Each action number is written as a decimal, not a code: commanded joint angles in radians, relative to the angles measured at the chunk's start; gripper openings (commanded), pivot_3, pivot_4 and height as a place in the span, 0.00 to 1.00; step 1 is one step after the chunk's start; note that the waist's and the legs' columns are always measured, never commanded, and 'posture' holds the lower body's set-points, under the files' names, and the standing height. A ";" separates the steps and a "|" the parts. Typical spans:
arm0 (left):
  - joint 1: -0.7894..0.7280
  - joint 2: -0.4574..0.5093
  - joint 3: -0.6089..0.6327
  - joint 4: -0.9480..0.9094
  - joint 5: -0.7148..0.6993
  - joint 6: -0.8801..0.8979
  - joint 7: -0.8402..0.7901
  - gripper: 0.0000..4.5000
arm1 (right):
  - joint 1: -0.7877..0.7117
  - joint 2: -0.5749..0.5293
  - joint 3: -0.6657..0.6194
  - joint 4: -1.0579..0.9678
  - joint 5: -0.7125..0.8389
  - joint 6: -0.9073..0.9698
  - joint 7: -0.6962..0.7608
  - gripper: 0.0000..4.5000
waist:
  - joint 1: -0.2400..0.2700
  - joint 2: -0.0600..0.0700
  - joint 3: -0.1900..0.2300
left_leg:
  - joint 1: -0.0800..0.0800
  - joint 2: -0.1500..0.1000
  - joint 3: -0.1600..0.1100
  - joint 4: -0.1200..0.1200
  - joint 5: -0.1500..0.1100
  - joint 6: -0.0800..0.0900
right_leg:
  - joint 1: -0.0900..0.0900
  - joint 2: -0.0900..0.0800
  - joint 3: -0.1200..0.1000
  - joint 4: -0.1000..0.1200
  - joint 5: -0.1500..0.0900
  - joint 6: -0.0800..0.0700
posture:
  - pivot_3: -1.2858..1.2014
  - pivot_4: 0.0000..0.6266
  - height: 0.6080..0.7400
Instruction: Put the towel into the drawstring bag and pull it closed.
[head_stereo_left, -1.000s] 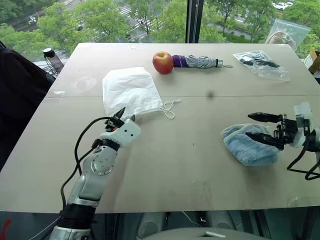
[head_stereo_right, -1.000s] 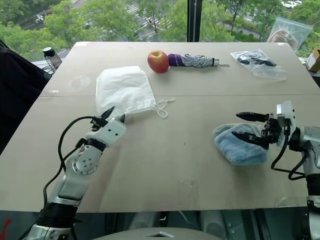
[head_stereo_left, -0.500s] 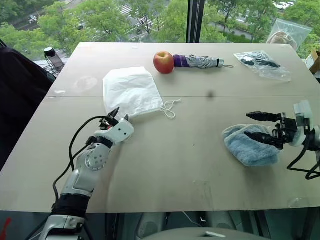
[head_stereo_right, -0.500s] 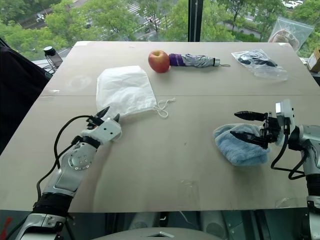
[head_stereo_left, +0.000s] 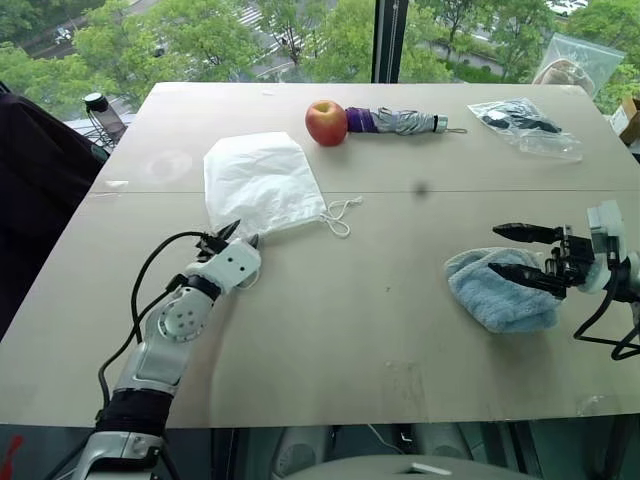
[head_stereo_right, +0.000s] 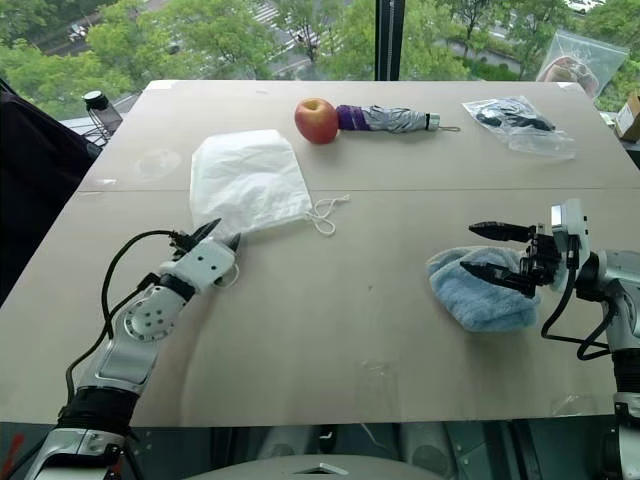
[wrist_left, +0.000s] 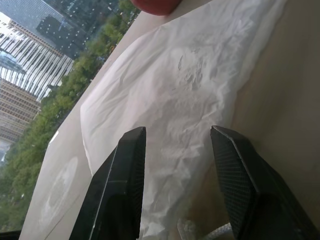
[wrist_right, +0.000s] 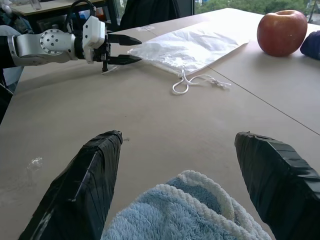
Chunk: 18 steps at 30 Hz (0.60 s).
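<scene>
Left eye view: crumpled white drawstring bag (head_stereo_left: 260, 183) lies flat; both hands' fingers apart, empty.

L claw (head_stereo_left: 232, 236) fingers parted, arm stretched fwd, R claw (head_stereo_left: 520, 254) wide open, pointing left

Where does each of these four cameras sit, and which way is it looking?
Left and right eye views: on the head, looking down over the table; both arms show.
Left wrist view: on the left arm, looking along open black fingers at the drawstring bag.
Right wrist view: on the right arm, open fingers astride the towel, facing the left gripper.
Shared: bag, apple.
</scene>
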 joint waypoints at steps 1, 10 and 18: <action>0.024 0.000 0.024 -0.025 -0.024 -0.005 -0.006 0.57 | -0.007 -0.011 -0.035 -0.022 0.014 -0.014 0.004 0.86 | -0.001 0.000 0.000 | 0.000 0.000 0.000 0.000 0.000 0.000 | 0.000 0.000 0.000 0.000 0.000 0.000 | 0.52 0.24 1.00; 0.019 0.006 0.022 -0.015 0.008 0.007 0.002 0.93 | -0.001 -0.010 -0.037 -0.022 0.014 -0.016 0.000 0.86 | 0.000 0.001 -0.001 | 0.000 0.000 0.001 0.001 0.000 0.000 | 0.000 0.000 -0.003 0.000 0.000 0.000 | 0.52 0.24 1.00; -0.056 0.013 0.007 0.038 0.061 0.026 0.025 0.93 | 0.006 -0.013 -0.045 -0.026 0.014 -0.018 -0.007 0.86 | 0.001 0.001 -0.001 | 0.000 0.000 0.000 0.004 0.000 0.000 | 0.001 0.006 -0.004 0.001 0.000 0.001 | 0.52 0.24 1.00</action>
